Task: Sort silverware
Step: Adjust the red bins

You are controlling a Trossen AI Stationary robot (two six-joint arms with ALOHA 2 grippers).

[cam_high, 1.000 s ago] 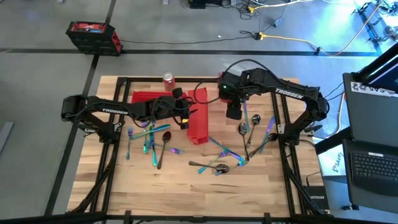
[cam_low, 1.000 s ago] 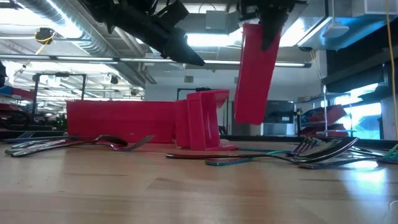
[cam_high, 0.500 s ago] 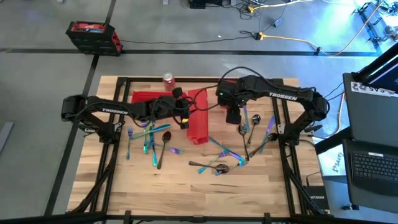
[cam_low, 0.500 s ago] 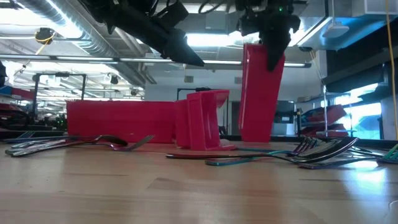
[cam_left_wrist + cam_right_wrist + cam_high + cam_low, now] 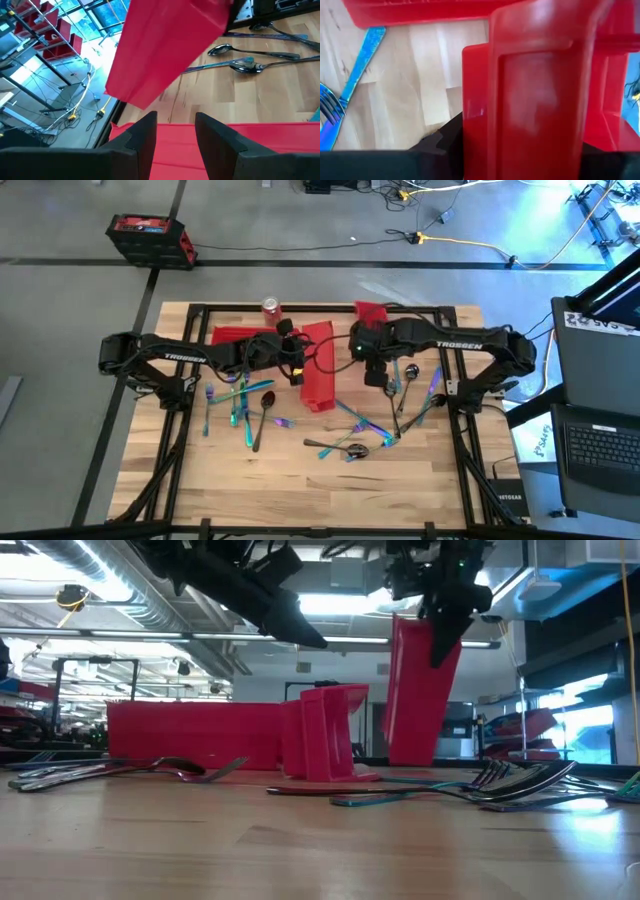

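My right gripper [image 5: 373, 368] is shut on a long red bin [image 5: 418, 690] that stands on end near the table's far side, leaning with its top toward the right. My left gripper [image 5: 175, 142] is open and hovers just above another red bin [image 5: 318, 375] at mid-table, touching nothing. A third red bin [image 5: 238, 335] lies under the left arm. The iridescent silverware lies flat on the table in three clusters: left [image 5: 240, 405], near centre [image 5: 350, 438] and right [image 5: 410, 385]. Spoons [image 5: 240, 57] show past the left fingers. My right gripper grips the red bin at its upper end [image 5: 435, 635], coming from above with the fingers pointing down. In the wrist view the bin's wall [image 5: 530, 125] fills the space at the fingers and hides the hold. The bin is tilted, its lower end [image 5: 410, 758] down at the table.
A red soda can [image 5: 270, 307] stands at the far edge behind the bins. A blue fork [image 5: 350, 75] lies beside the held bin. The nearest strip of the table [image 5: 300, 480] is bare wood. Black frame rails run along the table's sides.
My right gripper has come down with the red bin: a second ago the bin hung clear of the table, then its lower end reached the tabletop and it stood upright. Since then it has tipped, its lower end swinging toward the table's far side. The left arm kept still.
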